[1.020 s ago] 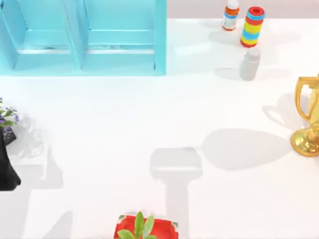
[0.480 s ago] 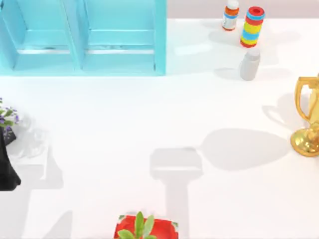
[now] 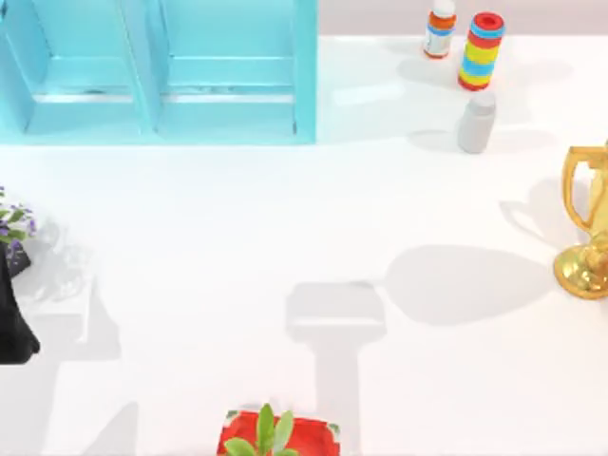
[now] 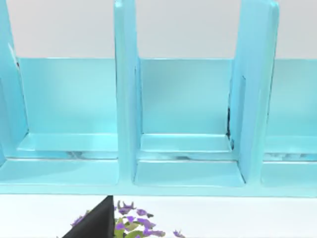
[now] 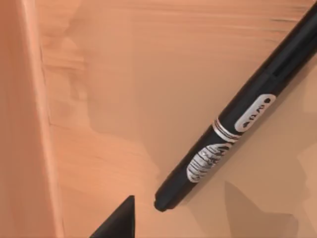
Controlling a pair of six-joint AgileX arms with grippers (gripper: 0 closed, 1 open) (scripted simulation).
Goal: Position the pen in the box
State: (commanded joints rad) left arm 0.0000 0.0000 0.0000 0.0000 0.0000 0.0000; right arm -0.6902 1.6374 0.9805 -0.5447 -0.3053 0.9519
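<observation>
In the right wrist view, the pen (image 5: 233,126), slim and black with a thin silver band and white print, lies slanted on the orange-brown floor of the box (image 5: 114,89). One box wall (image 5: 25,124) rises beside it. A dark tip of my right gripper (image 5: 119,222) pokes in close to the pen's lower end, apart from it and holding nothing. A dark piece of my left gripper (image 4: 96,224) hangs in front of the blue shelf, and the left arm (image 3: 14,323) is parked at the table's left edge.
A blue shelf unit (image 3: 161,71) fills the back left. A grey bottle (image 3: 476,122), a striped ring stack (image 3: 482,50) and a small bottle (image 3: 439,28) stand at the back right. A gold trophy (image 3: 589,223) sits far right, a red pot plant (image 3: 271,435) at the front, purple flowers (image 3: 11,223) at the left.
</observation>
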